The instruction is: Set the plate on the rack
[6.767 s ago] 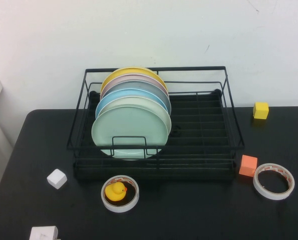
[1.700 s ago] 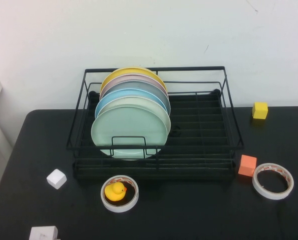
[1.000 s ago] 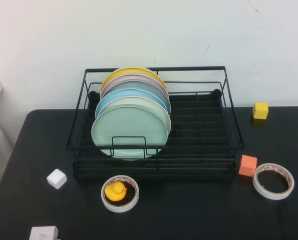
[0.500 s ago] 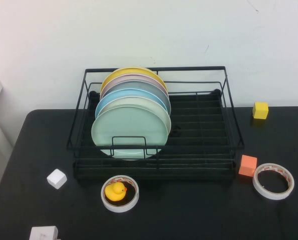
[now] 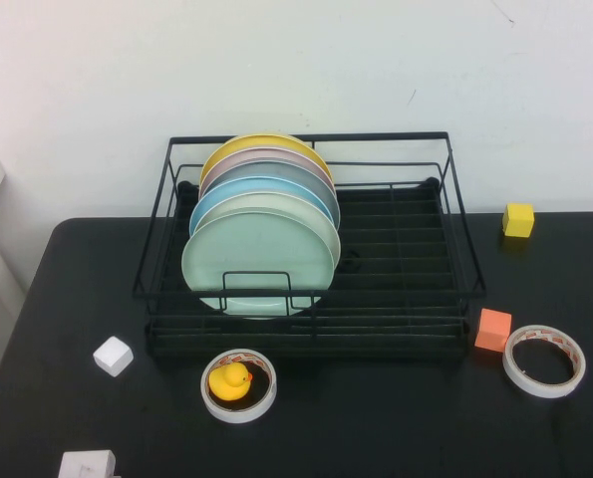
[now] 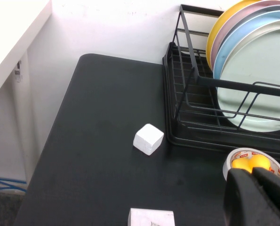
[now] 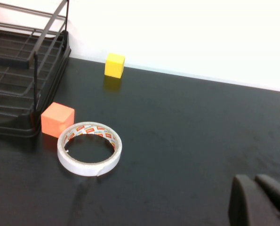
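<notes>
Black table [image 5: 376, 418] against a white wall. The rack [image 5: 306, 234] sits at the back centre; the plate [image 5: 256, 261] stands upright in it, frontmost of a row of plates.

Left gripper [image 6: 260, 200], fingers pressed together, hovers well above the table's left part: tape roll [image 6: 252, 162] holding a yellow duck [image 6: 247, 163] just ahead, white cube [image 6: 148, 139] nearby, rack beyond.

Right gripper [image 7: 257, 197], fingers together, over the right part: second tape roll [image 7: 89, 148], orange cube [image 7: 57, 119], yellow cube [image 7: 115, 65] ahead, bare tabletop around it.
</notes>
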